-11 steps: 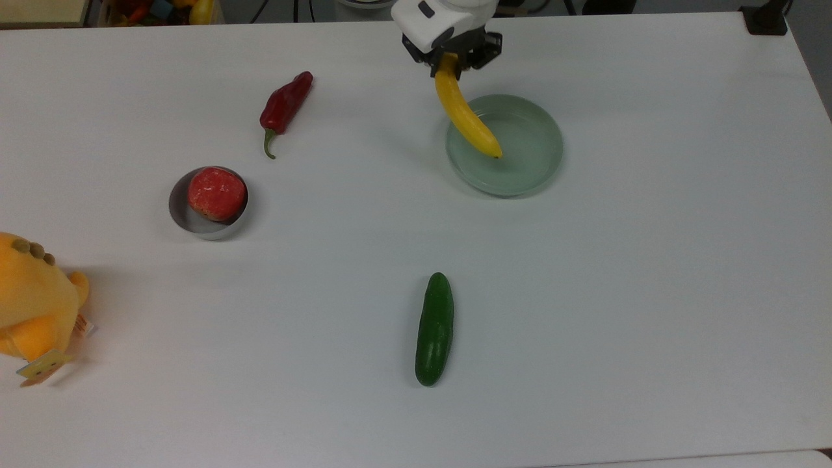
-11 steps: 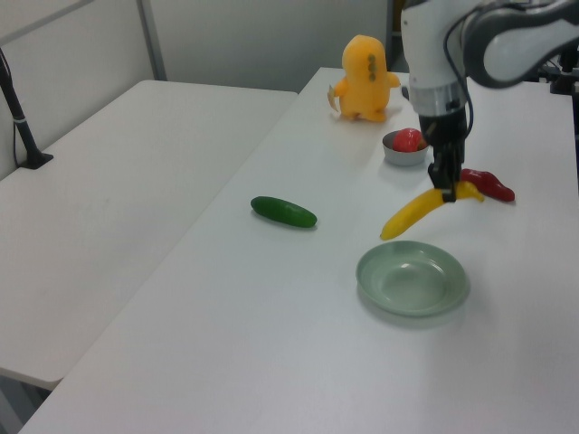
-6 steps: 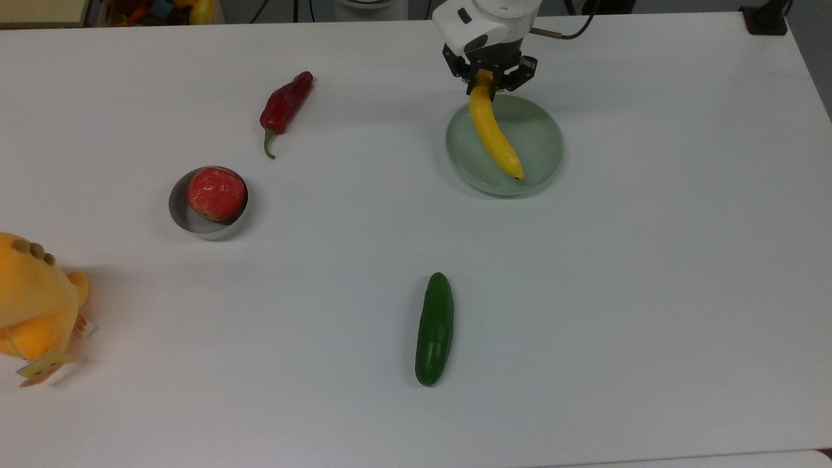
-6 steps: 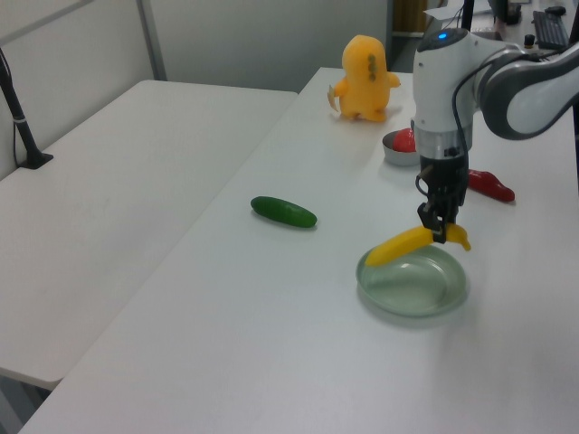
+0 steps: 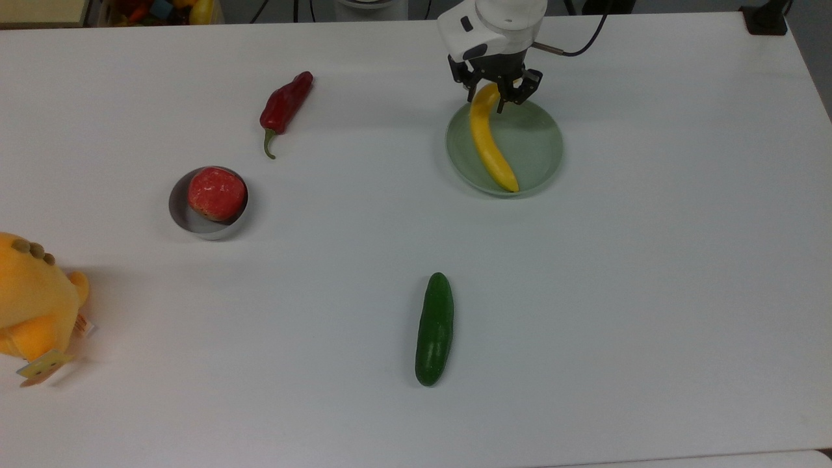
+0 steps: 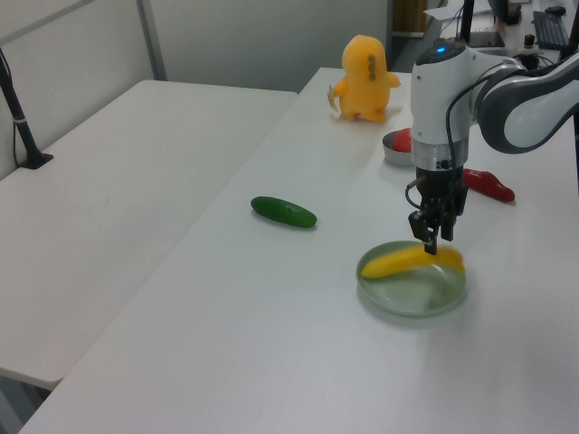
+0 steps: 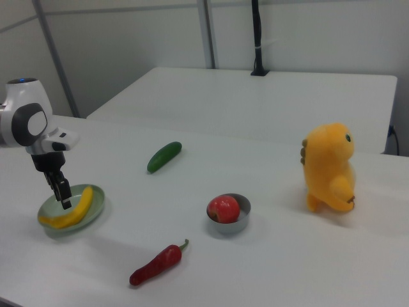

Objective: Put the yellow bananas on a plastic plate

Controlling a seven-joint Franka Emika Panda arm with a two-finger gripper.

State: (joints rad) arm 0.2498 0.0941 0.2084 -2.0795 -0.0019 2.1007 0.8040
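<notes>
Reading the top view from its left to its right: an orange-yellow plush toy sits at the table's edge. A small round metal tin holding a red fruit comes next, then a wrinkled dark red chilli pepper. A straight dark green cucumber lies well apart from all of these, nearer the top view's bottom edge.

To the top view's right of the pepper is the round, shallow, pale green plastic plate. The smooth, curved, bright yellow banana now lies inside it, running from the far rim to the near rim. Half a second ago the banana hung tilted from the fingers above the plate. One second ago it was held with its free end over the plate's middle.

The black two-finger gripper stands over the banana's stem end. In the top view its fingers are spread apart, one on each side of the stem, and grip nothing. The left view shows the fingertips just above the fruit.

Judgement: the release is complete and the placement appears achieved. The banana spans almost the whole plate, so a straight vertical retreat is advisable to avoid nudging the stem.
</notes>
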